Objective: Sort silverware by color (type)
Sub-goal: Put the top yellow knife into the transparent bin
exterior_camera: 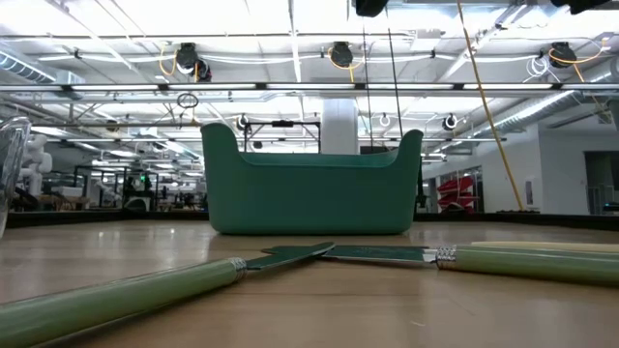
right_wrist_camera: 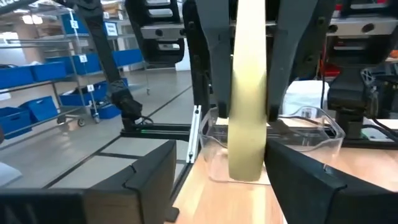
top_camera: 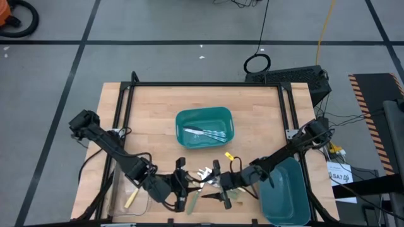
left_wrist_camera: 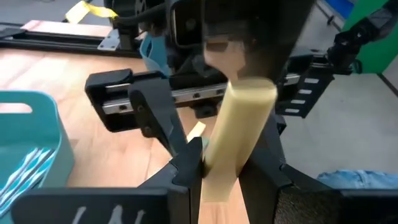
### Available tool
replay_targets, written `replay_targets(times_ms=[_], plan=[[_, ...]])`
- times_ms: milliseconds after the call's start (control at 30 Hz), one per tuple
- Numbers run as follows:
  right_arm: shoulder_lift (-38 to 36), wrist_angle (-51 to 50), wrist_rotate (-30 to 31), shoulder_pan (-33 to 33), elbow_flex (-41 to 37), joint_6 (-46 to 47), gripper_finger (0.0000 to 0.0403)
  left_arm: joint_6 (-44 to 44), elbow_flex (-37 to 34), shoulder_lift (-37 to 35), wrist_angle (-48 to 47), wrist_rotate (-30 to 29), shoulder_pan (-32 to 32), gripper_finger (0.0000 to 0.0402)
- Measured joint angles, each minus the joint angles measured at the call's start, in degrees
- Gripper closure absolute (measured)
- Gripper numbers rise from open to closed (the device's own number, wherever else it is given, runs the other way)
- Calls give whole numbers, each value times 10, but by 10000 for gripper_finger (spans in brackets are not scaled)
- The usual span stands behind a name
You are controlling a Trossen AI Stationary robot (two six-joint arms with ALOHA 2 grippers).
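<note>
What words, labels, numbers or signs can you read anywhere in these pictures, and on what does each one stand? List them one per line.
"SA7": this may be what the white tag beside the table's right edge in the high view says, but it is too small to be sure.
White labels on the blue bins in the right wrist view: too blurred to read.
Nothing readable on the silverware or the green bin.

I log one bin [top_camera: 204,127] at frame centre holding cutlery [top_camera: 206,133]. A second bin [top_camera: 287,192] sits lower right, a clear tray [top_camera: 129,197] lower left. Both grippers meet at bottom centre between them.
</note>
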Motion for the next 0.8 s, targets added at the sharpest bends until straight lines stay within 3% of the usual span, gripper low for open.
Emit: replay_targets(times_ms=[200, 400, 533, 667, 800], plan=[[0, -3, 15, -8, 0, 2, 207, 16, 0, 9, 17, 6, 12, 317], [0, -3, 26, -9, 0, -11, 326, 28, 0, 8, 22, 8, 15, 317], [0, -4, 34, -7, 0, -31, 330, 17, 0, 8, 15, -2, 15, 315], [-6, -8, 88, 9, 0, -63, 330, 13, 0, 8, 24, -24, 10, 247], [-15, 32, 134, 34, 0, -119, 330, 15, 0, 8, 21, -104, -13, 175]])
